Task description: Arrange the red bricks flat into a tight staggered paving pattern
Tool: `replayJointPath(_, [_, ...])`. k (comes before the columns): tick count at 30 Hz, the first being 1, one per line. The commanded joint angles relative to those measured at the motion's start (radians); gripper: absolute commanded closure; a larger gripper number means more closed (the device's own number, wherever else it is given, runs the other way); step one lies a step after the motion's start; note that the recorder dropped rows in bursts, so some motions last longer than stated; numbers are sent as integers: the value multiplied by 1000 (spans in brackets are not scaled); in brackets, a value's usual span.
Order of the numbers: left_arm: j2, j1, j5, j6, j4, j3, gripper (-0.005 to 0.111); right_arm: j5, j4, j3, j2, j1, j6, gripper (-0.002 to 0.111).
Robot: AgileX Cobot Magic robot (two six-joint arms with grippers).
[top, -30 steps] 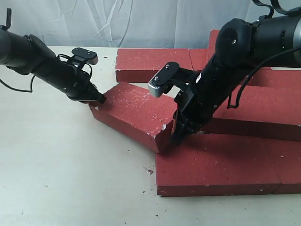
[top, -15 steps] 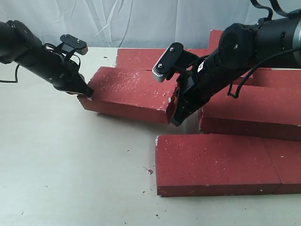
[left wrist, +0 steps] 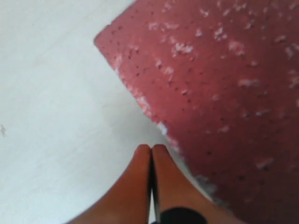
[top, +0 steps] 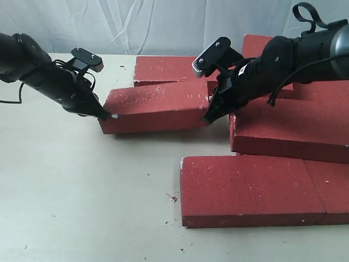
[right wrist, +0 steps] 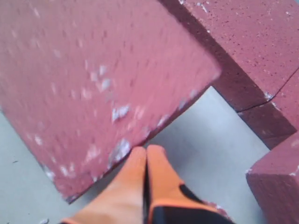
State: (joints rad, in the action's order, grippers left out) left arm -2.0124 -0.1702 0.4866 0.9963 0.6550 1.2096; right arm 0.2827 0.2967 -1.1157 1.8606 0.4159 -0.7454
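Exterior view, red brick (top: pixel 152 106), left fingers (left wrist: pixel 138 182) closed at one end, right fingers (right wrist: pixel 128 182) closed opposite.

No writing, label, brand, number or sign can be read in any view; the red bricks (top: pixel 248 188) carry only white specks and chips.

Orange claw (right wrist: pixel 146 151) pinched together against speckled red brick (right wrist: pixel 88 70) edge, other bricks (right wrist: pixel 247 44) beyond

Bright, soft, even light; rough dark-red rectangular bricks (top: pixel 152 106) cast thin shadows toward six o'clock. Both wrist views are blurred.
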Motion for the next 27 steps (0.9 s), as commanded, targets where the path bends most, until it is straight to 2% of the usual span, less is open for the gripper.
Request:
replayJointPath(1, [12,44,-21,-28,7,-4,107,45,-26,-8,-19,-8,4,109])
replayJointPath(7, [17,78,8,-40,27,-4,107,41,-69,-8,-51,-8,15,109])
replayJointPath(10, [75,78,87,-40,47,-4,107,58,-67,-8,-152,-8,110,109])
replayJointPath(13, [156,62,189,-4,147,-4,107,149,-77,1,-285,-8,156,109])
replayJointPath(16, [204,10,276,121,226,-5,107,161,-224,69,-392,-14,231,109])
replayJointPath(19, [200,-72,272,221,331,-5,107,132,-419,140,-476,-83,461,109])
replayJointPath(24, [147,-212,156,270,407,-5,107,171,-665,203,-527,-273,772,109])
replayJointPath(27, [108,-292,72,270,421,-5,107,205,-677,233,-506,-391,803,109])
